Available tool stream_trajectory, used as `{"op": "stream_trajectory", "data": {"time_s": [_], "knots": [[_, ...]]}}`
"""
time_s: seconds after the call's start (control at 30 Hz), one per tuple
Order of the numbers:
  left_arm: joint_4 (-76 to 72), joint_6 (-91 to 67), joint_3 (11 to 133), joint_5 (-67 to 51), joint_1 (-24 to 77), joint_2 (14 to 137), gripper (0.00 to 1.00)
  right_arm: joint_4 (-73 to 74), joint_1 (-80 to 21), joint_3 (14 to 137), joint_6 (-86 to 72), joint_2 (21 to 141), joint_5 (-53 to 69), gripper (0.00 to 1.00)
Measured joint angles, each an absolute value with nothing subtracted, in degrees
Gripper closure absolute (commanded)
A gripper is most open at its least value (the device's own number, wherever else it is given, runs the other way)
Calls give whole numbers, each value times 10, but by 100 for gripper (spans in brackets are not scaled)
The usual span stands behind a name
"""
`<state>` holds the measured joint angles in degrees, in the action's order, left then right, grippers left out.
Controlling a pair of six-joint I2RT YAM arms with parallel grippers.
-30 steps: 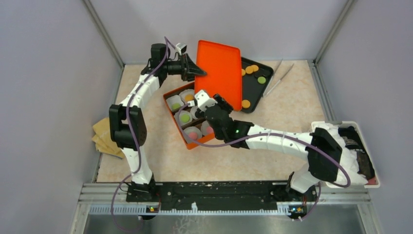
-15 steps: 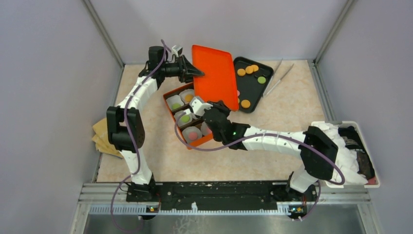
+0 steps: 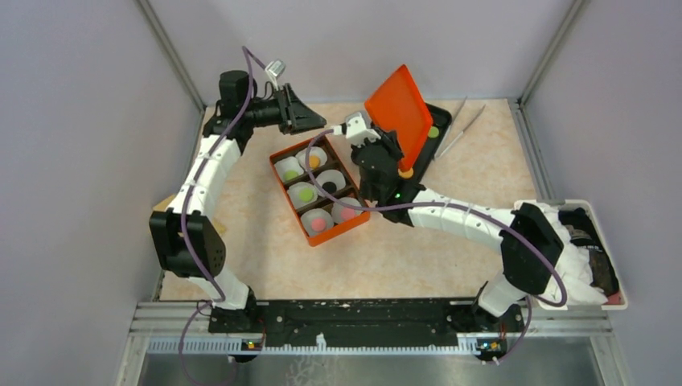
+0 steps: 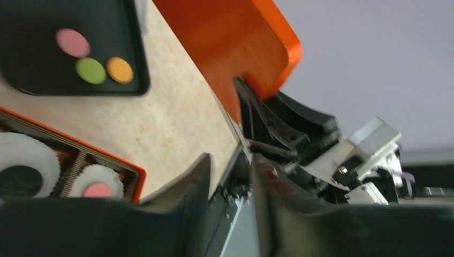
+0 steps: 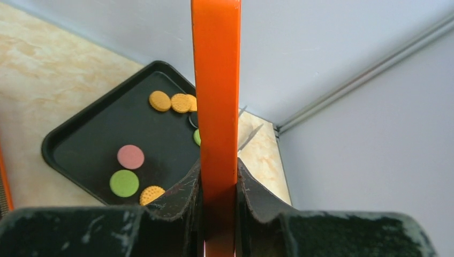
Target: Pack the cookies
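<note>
The cookies (image 3: 306,195) sat one to a cup in six white paper cups (image 3: 281,165) inside the orange box (image 3: 338,232). Green, orange, pink and dark ones all showed from above. More cookies lay loose on the black tray (image 5: 91,134) just behind the box, among them a pink one (image 5: 130,156), a green one (image 5: 124,183) and a few orange ones.

The orange lid (image 3: 400,104) stood tilted up on edge over the tray, apart from the box. The right gripper (image 5: 217,176) pinched it by its lower edge, with a finger pressed flat on each face. The left gripper (image 4: 230,166) hung near the box's far corner, its fingers a little parted and holding nothing.

With every cup filled, the step in hand looked like closing the box. To do it well, the right arm would need to turn the lid flat and bring it squarely over the box. The corners should match the rim before it goes down, so no edge catches a cup. The free left gripper could steady the box wall if the box slid.
</note>
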<state>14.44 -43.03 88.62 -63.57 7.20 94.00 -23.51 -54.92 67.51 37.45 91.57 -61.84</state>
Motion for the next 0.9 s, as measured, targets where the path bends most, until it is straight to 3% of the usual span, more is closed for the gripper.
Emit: {"op": "stream_trajectory", "data": {"time_s": [0.07, 0.1, 0.43, 0.9], "knots": [[166, -406, 895, -601, 66, 934, 96, -228, -542, 682, 366, 914, -626, 100], [187, -389, 908, -571, 64, 935, 100, -210, -537, 688, 352, 912, -627, 100], [319, -270, 1073, -249, 63, 1077, 100, 92, -449, 776, 50, 787, -453, 100], [427, -222, 1201, 64, 63, 1333, 100, 167, -442, 735, -93, 668, -284, 100]]}}
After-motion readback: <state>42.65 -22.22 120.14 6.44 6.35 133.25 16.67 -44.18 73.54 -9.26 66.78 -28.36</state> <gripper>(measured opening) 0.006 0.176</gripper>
